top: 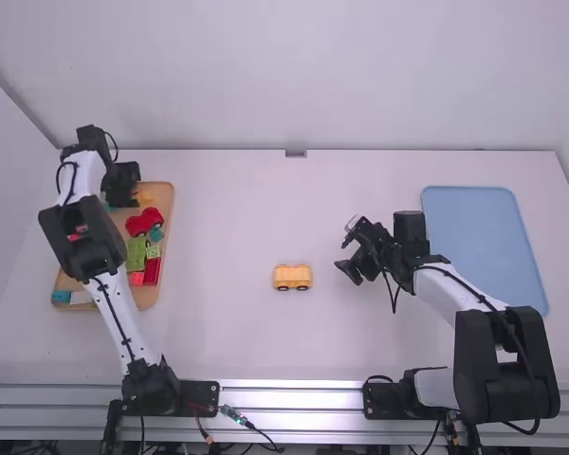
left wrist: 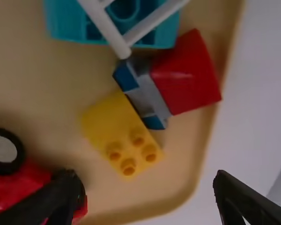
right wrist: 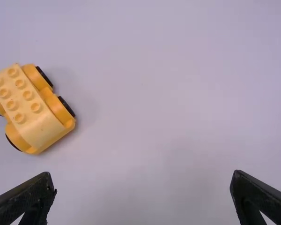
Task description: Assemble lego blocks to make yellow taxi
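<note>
Clock face: read on the high view, 12 o'clock away from the camera.
Yellow block: in the wooden tray, at its 1 o'clock, four studs showing; at the left gripper's [top: 123,185] 4 o'clock, apart from both fingers in the left wrist view.
Yellow wheeled base: upright on its wheels [top: 292,277], on the bare table [top: 228,332] at the right gripper's [top: 346,248] 8 o'clock, well apart from it; eight studs show on top in the right wrist view.
Wooden tray: table's 9 to 10 o'clock [top: 168,210]; red wheeled piece [top: 144,222] at its 2 o'clock, green block [top: 137,253] at 3, red block [top: 152,272] at 4, teal piece [top: 61,297] between 7 and 8. Beside the yellow block [left wrist: 119,133] lies a red block with grey and blue parts [left wrist: 185,75].
Blue tray: table's 2 to 3 o'clock [top: 479,232], nothing in the part that shows.
Left jaws: spread wide, gripping nothing, over the wooden tray's 12 to 1 o'clock end.
Right jaws: spread wide, gripping and touching nothing, table surface visible between the fingers.
</note>
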Robot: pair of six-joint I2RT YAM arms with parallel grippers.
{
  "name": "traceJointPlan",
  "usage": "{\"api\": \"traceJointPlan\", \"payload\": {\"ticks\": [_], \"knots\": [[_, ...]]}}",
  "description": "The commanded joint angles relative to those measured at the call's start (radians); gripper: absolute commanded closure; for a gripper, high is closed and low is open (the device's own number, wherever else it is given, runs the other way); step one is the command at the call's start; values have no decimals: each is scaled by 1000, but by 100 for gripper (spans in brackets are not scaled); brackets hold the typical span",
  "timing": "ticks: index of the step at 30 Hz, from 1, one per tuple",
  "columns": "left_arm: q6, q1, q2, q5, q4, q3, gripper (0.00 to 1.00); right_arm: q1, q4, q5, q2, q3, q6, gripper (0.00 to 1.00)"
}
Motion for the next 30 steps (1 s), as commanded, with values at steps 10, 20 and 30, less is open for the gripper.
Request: {"api": "traceJointPlan", "payload": {"ticks": [10, 20, 30], "knots": [[-29, -8, -43, -31, 143, -134, 25, 0, 0, -5, -15, 17, 3, 1], [-21, -3, -43, -14, 163, -157, 63, 0, -1, -5, -15, 17, 3, 1], [-21, -3, -43, -11, 126, -155, 60, 0, -4, -5, -15, 17, 3, 1]]}}
